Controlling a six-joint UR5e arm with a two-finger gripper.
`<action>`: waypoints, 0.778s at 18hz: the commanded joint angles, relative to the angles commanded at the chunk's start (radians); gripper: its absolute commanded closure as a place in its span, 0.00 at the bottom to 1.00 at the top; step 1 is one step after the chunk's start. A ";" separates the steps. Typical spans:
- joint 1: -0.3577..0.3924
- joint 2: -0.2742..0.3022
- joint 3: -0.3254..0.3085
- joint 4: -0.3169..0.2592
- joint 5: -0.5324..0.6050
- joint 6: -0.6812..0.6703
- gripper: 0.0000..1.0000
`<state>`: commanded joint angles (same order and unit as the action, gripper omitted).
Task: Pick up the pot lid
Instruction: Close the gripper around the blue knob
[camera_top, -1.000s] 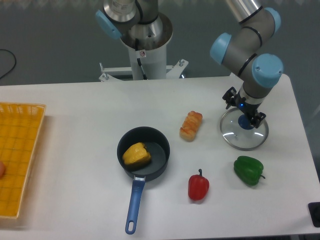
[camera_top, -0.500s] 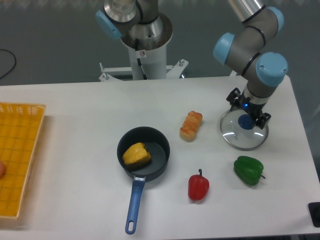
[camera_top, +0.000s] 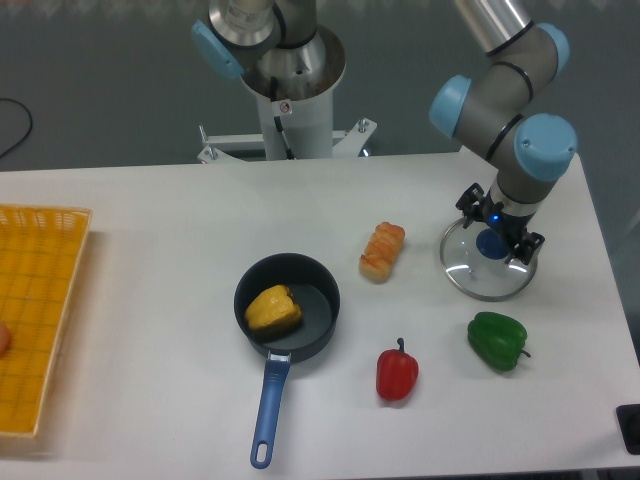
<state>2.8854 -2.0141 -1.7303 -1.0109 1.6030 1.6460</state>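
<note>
1. The gripper (camera_top: 502, 227) is hovering over the pot lid (camera_top: 462, 267), its fingers standing apart — the blue knob (camera_top: 493, 244) is showing between them.
2. The lid is lying on the table (camera_top: 150, 350), just beyond the green pepper (camera_top: 497, 340).
3. The bread (camera_top: 381, 252) is sitting nearby — and the black pan (camera_top: 323, 325) is holding something yellow (camera_top: 272, 309).
</note>
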 joint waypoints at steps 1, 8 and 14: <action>0.000 -0.003 0.000 0.000 0.000 0.000 0.00; 0.005 -0.018 0.000 0.011 0.002 0.000 0.00; 0.009 -0.026 0.000 0.012 0.002 0.002 0.01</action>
<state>2.8946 -2.0402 -1.7303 -0.9986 1.6045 1.6475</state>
